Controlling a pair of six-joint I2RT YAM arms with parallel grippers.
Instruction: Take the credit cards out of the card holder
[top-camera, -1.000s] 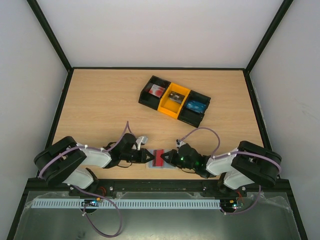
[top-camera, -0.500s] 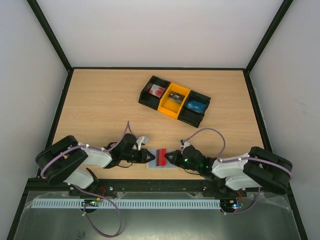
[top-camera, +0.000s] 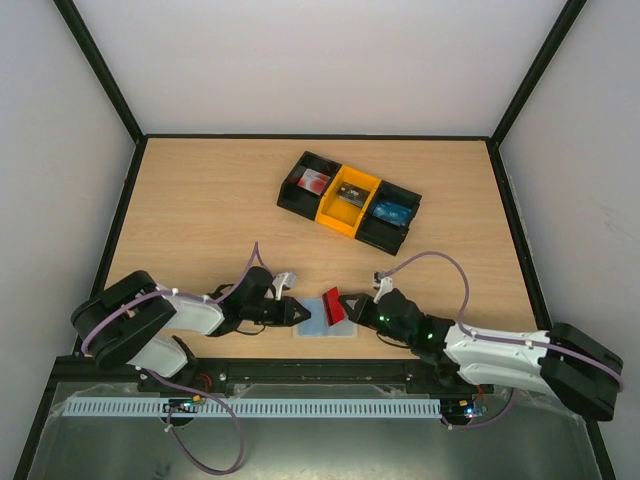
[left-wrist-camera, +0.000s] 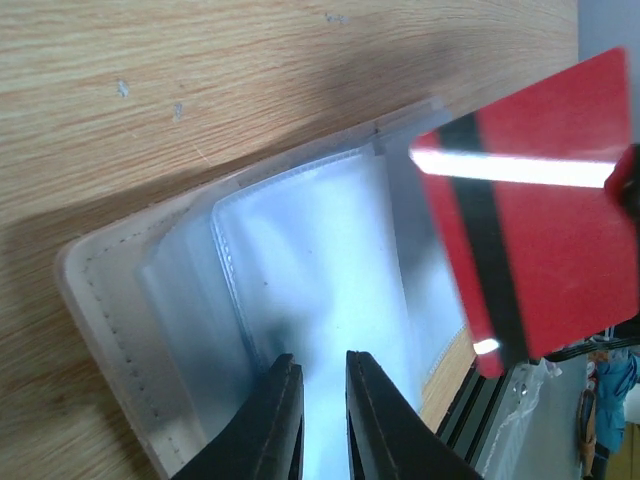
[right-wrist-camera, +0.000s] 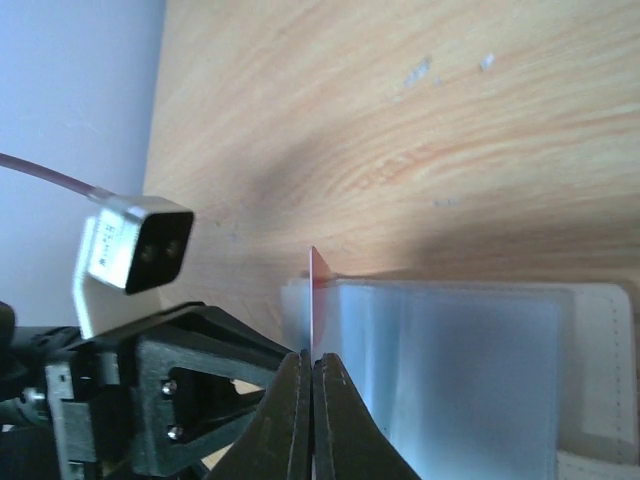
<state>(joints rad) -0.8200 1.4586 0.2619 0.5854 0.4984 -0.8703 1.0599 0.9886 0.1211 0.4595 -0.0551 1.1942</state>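
Note:
The card holder, a translucent pale sleeve, lies flat near the table's front edge. My left gripper sits at its left edge. In the left wrist view its jaws are nearly together on the sleeve. A red credit card with a dark stripe hangs tilted just above the holder, clear of its pockets. My right gripper is shut on the card's right edge. The right wrist view shows the card edge-on between the closed jaws, over the holder. The left wrist view sees the card's striped face.
A black-and-yellow three-compartment tray with small items stands at mid table, behind the holder. The left arm's wrist and its white camera sit close to the right fingers. Black frame rails border the table.
The right gripper has drawn the red card rightward and up out of the holder, and the right arm has stretched out low to the right. The left gripper stays on the holder.

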